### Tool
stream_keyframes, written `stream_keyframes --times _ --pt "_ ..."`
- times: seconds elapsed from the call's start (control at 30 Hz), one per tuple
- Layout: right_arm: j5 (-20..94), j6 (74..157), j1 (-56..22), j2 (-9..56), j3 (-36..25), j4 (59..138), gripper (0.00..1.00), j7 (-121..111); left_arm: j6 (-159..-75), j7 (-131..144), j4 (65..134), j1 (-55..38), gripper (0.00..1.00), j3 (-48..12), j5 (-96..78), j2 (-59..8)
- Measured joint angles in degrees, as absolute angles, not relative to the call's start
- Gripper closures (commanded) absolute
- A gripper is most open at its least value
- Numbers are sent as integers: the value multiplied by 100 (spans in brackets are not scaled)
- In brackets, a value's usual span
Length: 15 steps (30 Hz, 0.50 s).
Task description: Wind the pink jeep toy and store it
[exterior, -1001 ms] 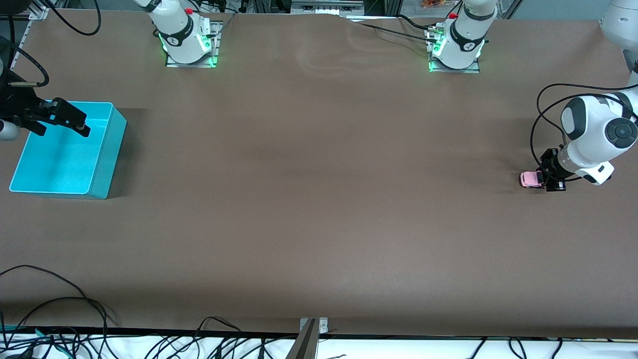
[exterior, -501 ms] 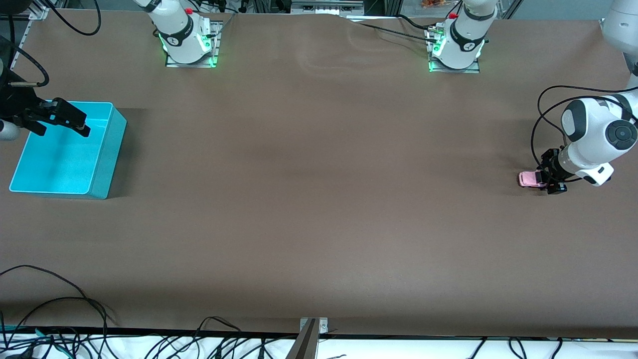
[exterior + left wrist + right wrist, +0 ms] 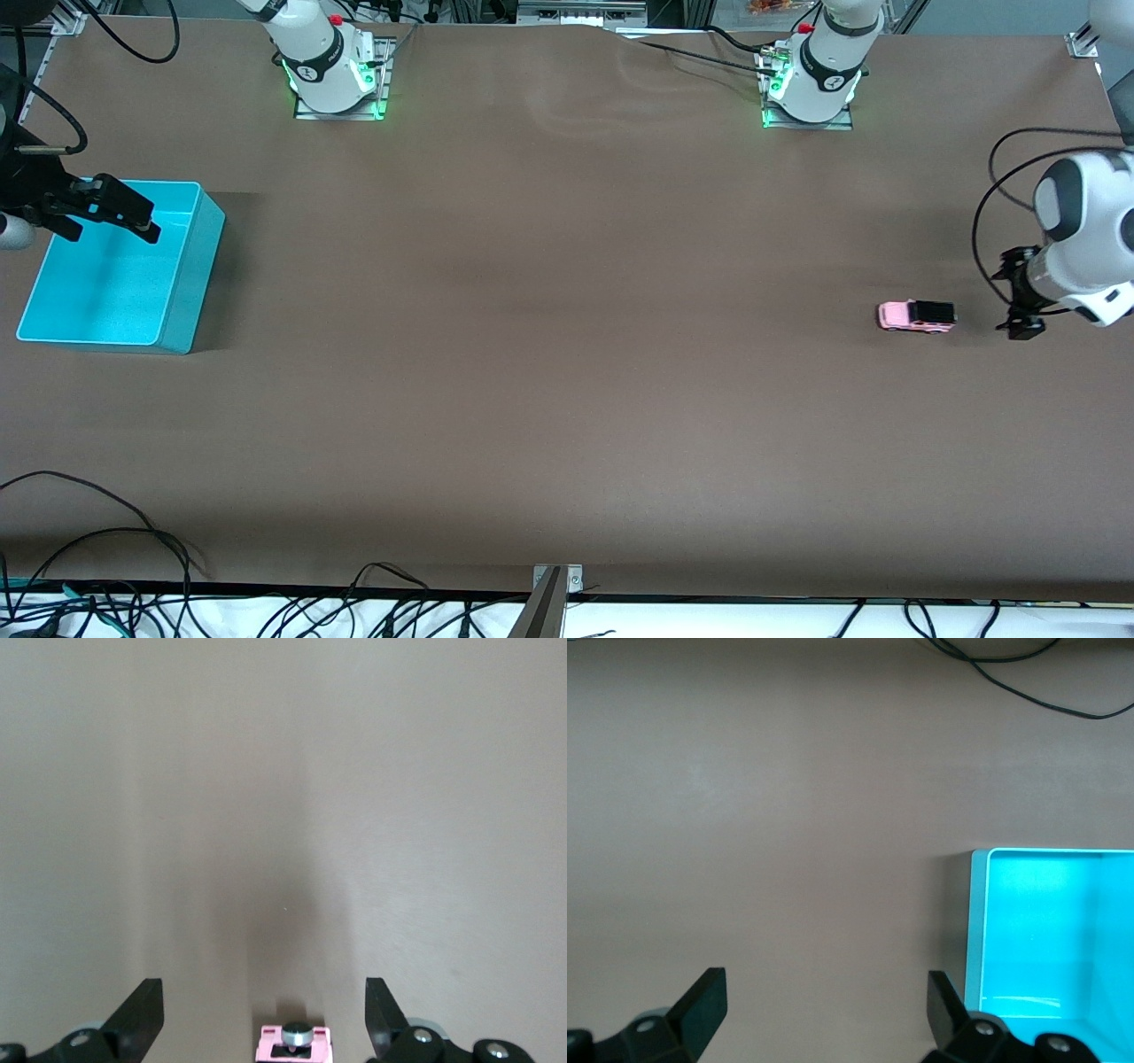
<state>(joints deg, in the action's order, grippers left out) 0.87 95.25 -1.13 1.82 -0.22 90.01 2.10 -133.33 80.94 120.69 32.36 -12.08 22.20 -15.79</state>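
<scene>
progress: the pink jeep toy [image 3: 917,315] stands free on the surface [image 3: 567,354], not yet stored; whether it is wound cannot be told.
left to do: carry it to the turquoise bin [image 3: 190,266], which sits well apart at the right arm's end and holds nothing visible.
jeep: at the left arm's end, upright on its wheels, touched by nothing.
left gripper [image 3: 1019,297]: spread, empty, rising away from the jeep.
right gripper [image 3: 104,213]: spread, empty, waiting over the bin's rim.
</scene>
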Motion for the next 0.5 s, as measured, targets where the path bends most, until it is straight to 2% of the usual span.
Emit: stream_keyframes --times 0.33,0.5 --pt "87 9525 -113 182 -22 9001 0 210 -12544 6054 12077 3033 0 -1144 1301 -611" --pt "87 9525 -113 182 -22 9001 0 210 -12352 4828 12082 2382 0 -626 846 -244"
